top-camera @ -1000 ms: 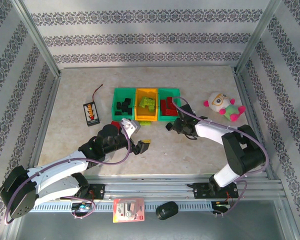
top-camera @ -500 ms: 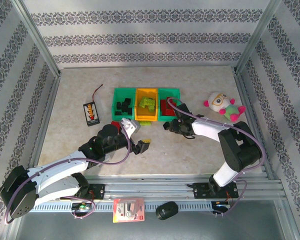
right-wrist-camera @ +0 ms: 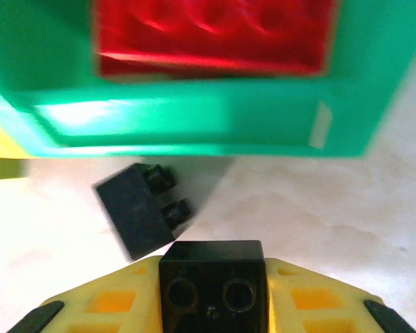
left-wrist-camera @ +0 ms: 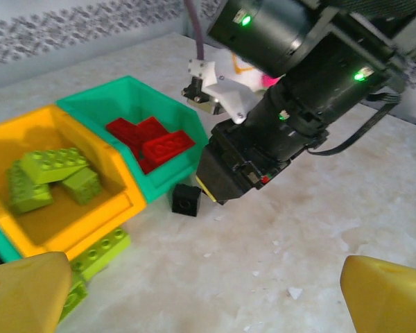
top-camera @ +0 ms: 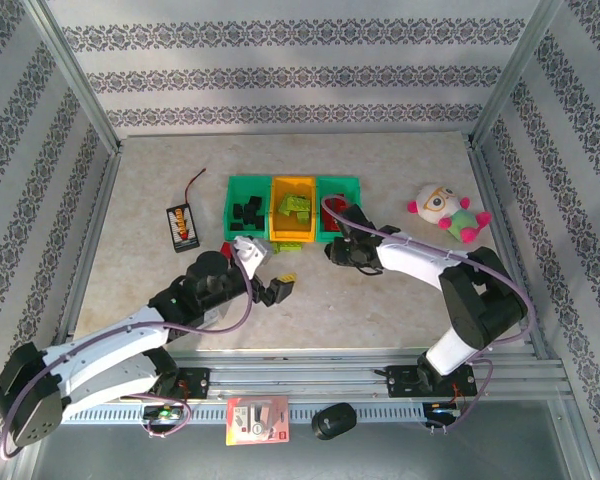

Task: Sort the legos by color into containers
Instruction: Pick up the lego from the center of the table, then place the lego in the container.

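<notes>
Nearest, the left gripper (top-camera: 280, 289) hangs well above the table (top-camera: 400, 300), jaws spread wide with nothing between them. In its wrist view the two yellow fingertips (left-wrist-camera: 24, 291) are cut off at the bottom corners. Just ahead, two loose lime green bricks (left-wrist-camera: 100, 251) lie beside the front wall of the orange-yellow bin (left-wrist-camera: 90, 220), the nearer one half hidden behind a fingertip. The right gripper (top-camera: 336, 251) is pinched on a held black brick (right-wrist-camera: 211, 277) whose lower part runs out of frame. Just beyond it a loose black brick (right-wrist-camera: 140, 214) lies tilted on the table, just in front of the right teal bin (right-wrist-camera: 194, 114). That bin's red bricks (left-wrist-camera: 159, 142) are blurred in the right wrist view. Sorted lime bricks (left-wrist-camera: 52, 166) sit in the orange-yellow bin. The left teal bin (top-camera: 232, 200) holds black bricks (top-camera: 246, 212), too small to count. Bare tabletop lies open to the right of the right arm and behind the bins up to the back wall
</notes>
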Robot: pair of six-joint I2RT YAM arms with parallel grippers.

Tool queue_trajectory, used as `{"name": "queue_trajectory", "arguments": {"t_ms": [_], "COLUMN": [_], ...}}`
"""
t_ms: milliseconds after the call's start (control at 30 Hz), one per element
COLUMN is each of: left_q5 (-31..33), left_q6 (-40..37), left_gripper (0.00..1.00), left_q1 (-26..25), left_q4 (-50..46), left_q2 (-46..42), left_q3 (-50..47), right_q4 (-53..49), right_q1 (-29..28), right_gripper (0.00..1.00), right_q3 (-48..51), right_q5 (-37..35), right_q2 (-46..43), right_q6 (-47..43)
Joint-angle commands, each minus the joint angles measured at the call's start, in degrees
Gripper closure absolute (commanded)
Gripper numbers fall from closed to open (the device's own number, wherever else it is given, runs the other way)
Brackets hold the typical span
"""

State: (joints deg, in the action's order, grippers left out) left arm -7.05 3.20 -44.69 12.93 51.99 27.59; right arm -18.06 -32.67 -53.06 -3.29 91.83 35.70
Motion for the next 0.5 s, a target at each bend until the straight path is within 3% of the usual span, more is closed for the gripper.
{"name": "queue_trajectory", "arguments": {"t_ms": [0, 267, 467], "left_q5": [7.78, 22.38, 26.57], "left_q6": [-0.70, 3.32, 5.05], "left_gripper": [0.01, 0.01, 0.01], "left_q1": [-1.02, -0.93, -0.86], "left_q4": [-7.43, -21.82, -27.55], "left_q2": [-4.04, -13.38, -16.94], "left_q3": [-0.79, 0.16, 0.70], "right_q4": [0.94, 3.24, 3.69], "right_q1": [-3.13, -8.92, -10.77], "right_gripper": [0.73, 0.72, 0.72], "right_q3": [-5.11, -23.04, -36.64], "right_q5": [0.91, 1.94, 2.16], "right_q2": [-0.82, 11.25, 22.08], "right_q6": [-3.18, -5.77, -7.30]}}
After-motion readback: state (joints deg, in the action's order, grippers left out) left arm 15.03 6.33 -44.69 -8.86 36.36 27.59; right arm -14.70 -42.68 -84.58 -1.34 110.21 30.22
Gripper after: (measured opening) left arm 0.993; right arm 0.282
